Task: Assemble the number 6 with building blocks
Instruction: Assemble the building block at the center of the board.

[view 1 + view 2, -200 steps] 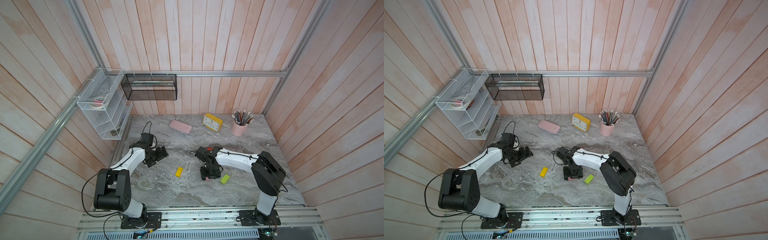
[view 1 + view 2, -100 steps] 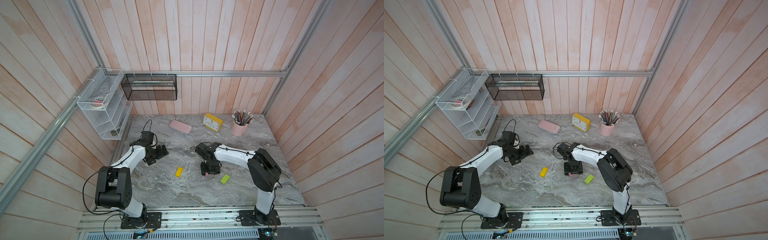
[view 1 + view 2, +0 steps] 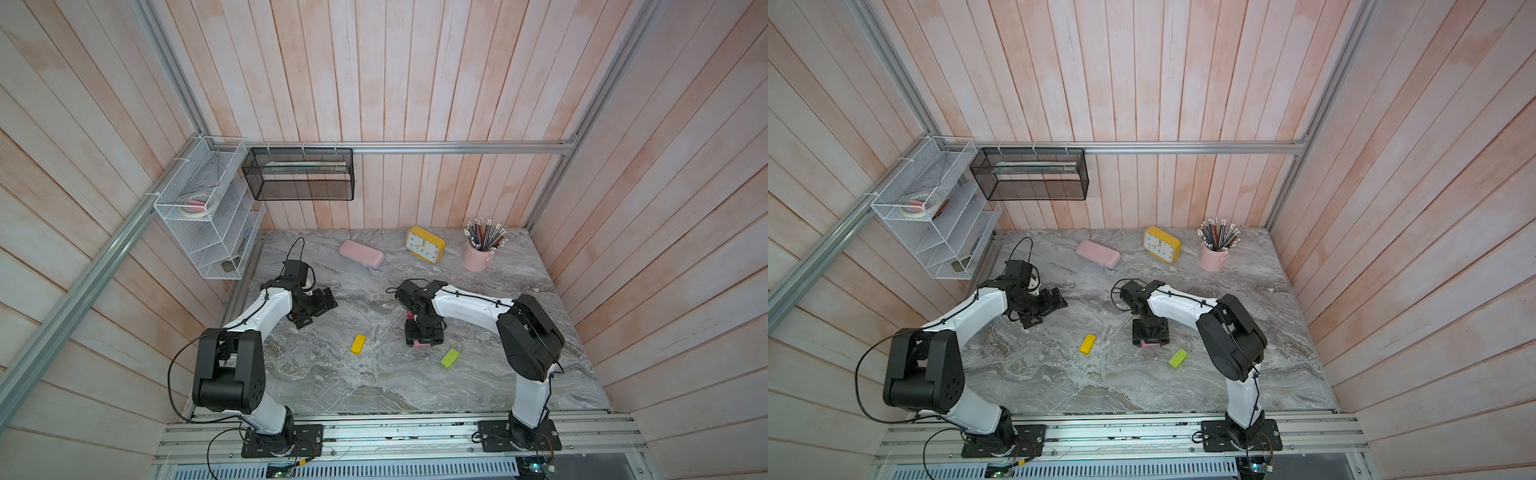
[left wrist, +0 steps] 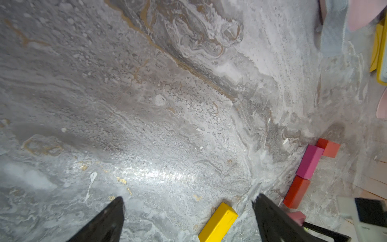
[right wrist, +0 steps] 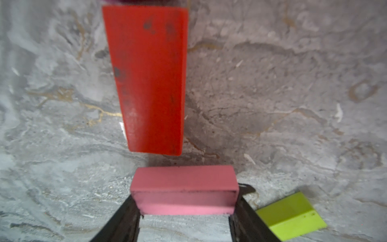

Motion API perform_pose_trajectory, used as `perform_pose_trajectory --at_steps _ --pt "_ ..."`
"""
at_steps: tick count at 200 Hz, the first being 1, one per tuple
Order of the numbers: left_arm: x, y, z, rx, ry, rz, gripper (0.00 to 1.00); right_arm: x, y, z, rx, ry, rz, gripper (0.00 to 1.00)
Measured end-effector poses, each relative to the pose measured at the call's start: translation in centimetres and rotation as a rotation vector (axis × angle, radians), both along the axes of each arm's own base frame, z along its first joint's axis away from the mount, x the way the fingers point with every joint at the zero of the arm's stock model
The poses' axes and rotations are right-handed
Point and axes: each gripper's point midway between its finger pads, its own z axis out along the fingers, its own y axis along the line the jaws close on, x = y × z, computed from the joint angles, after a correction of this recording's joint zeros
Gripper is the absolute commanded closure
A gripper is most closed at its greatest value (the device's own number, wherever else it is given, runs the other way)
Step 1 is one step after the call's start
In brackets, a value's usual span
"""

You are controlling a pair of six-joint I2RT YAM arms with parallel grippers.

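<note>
Starting at the left, the left gripper hangs spread and empty over the marble table, the yellow block lying loose near it. Further right, the right gripper is clamped endwise on the light pink block, set crosswise at the robot-side end of a red block that butts a magenta block, while the lime green block lies apart, rightmost. These bricks look light, stiff and matte, best pinched on flat opposite faces, though the glossy marble may let neighbours skid, and the plank walls stand well clear.
</note>
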Motion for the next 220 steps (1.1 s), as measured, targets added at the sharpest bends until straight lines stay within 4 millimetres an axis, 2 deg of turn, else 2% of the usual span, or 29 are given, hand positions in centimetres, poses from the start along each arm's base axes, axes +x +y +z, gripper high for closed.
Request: perform_pose_trajectory --at_steps 62,220 --pt "-0.04 0.01 0.12 0.004 0.002 -0.009 0.02 0.15 0.11 -0.71 -0.007 0.016 -0.009 0.37" --pt "0.02 0.07 0.45 0.014 0.013 -0.021 0.02 0.99 0.05 -0.86 0.012 0.008 -0.054 0.37"
